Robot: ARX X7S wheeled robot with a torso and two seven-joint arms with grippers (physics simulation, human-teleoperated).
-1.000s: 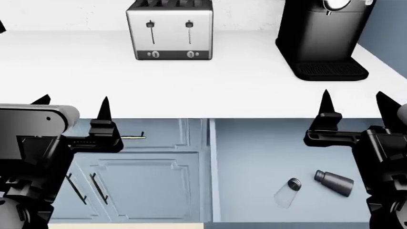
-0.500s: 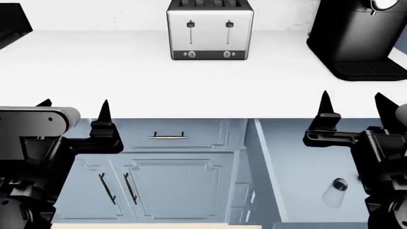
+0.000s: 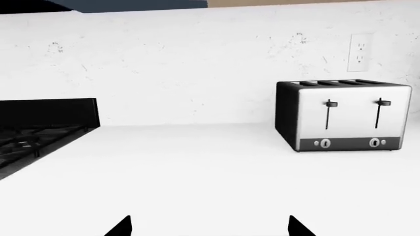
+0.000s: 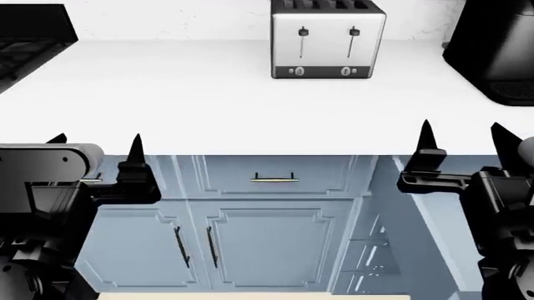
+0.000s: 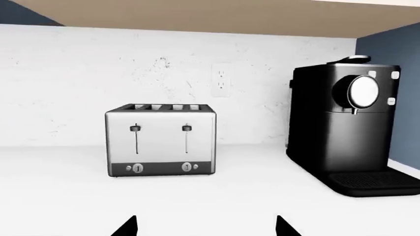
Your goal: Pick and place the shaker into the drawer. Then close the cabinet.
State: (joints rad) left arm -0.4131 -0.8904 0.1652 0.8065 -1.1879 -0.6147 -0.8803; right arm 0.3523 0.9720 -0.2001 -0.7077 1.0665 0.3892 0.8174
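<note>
The shaker is out of view in every frame. Of the open drawer, only its left side wall (image 4: 427,232) and a strip of its pale bottom show in the head view, running down the right side beside my right arm. My left gripper (image 4: 96,141) hovers open over the counter's front edge, nothing between its fingers. My right gripper (image 4: 464,132) is open and empty too, above the drawer's inner end. In the wrist views, the left gripper (image 3: 210,228) and the right gripper (image 5: 206,228) show only two spread black tips over white counter.
A silver toaster (image 4: 328,39) stands at the back of the white counter (image 4: 209,100), a black coffee machine (image 4: 494,53) at the far right, a stove (image 4: 29,34) at the far left. Below are panelled cabinet doors (image 4: 267,244) and a narrow drawer front with a brass handle (image 4: 276,180).
The head view has swung left: toaster and cabinets slid right in the picture, and the shaker and most of the drawer bottom left the view. Both grippers keep their places in the picture, still open.
</note>
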